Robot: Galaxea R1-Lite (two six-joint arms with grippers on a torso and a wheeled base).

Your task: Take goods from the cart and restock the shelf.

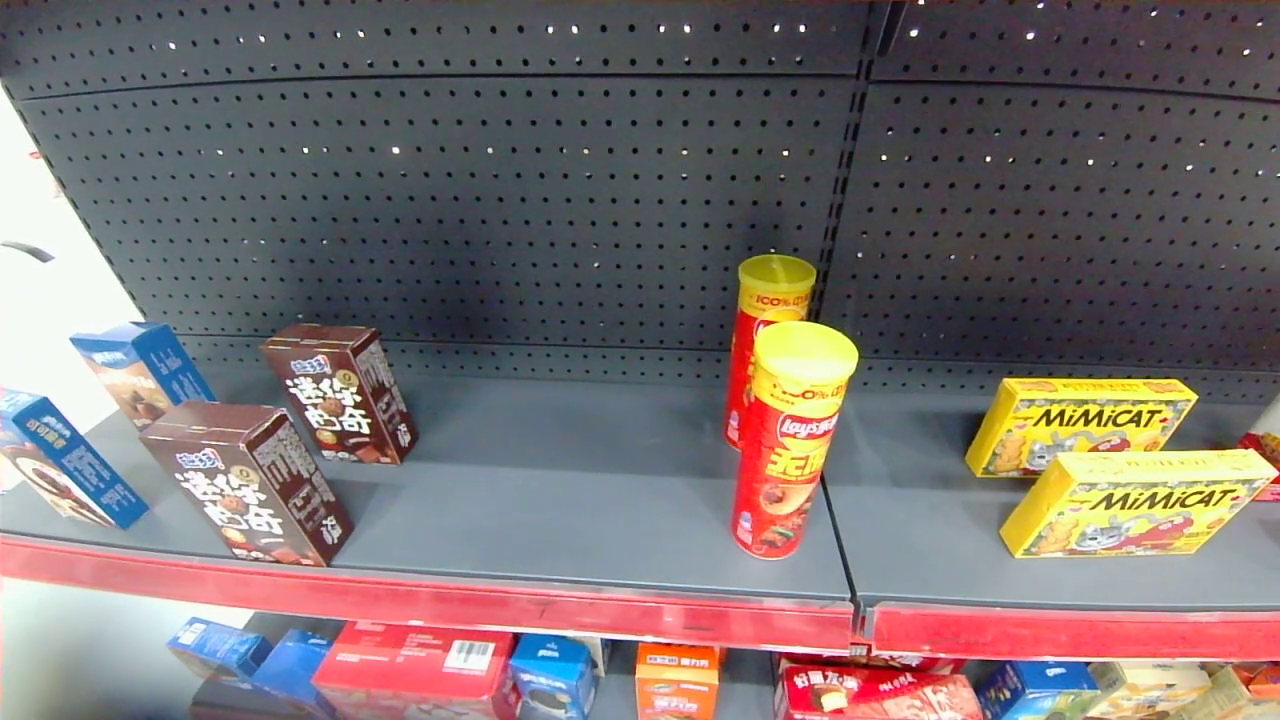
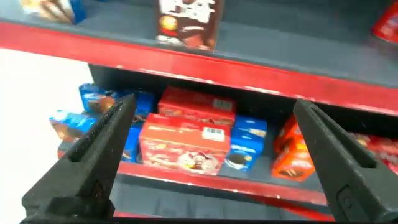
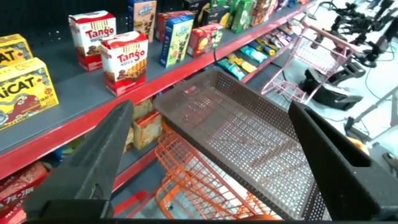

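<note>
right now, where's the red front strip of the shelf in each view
Head view: the red strip runs across, below the brown box and chip cans.
Left wrist view: it lies between the brown box and the lower-shelf boxes.
Right wrist view: it slants under the yellow boxes, beside the cart.
Shared landmark: the grey shelf board directly behind it.

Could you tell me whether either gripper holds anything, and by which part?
Nothing is held; the left gripper and right gripper are both open and empty.

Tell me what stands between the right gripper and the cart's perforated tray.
Nothing visible does. The right gripper hangs open above the perforated tray on the orange cart, with only open air between; the shelf lies off to one side.
</note>
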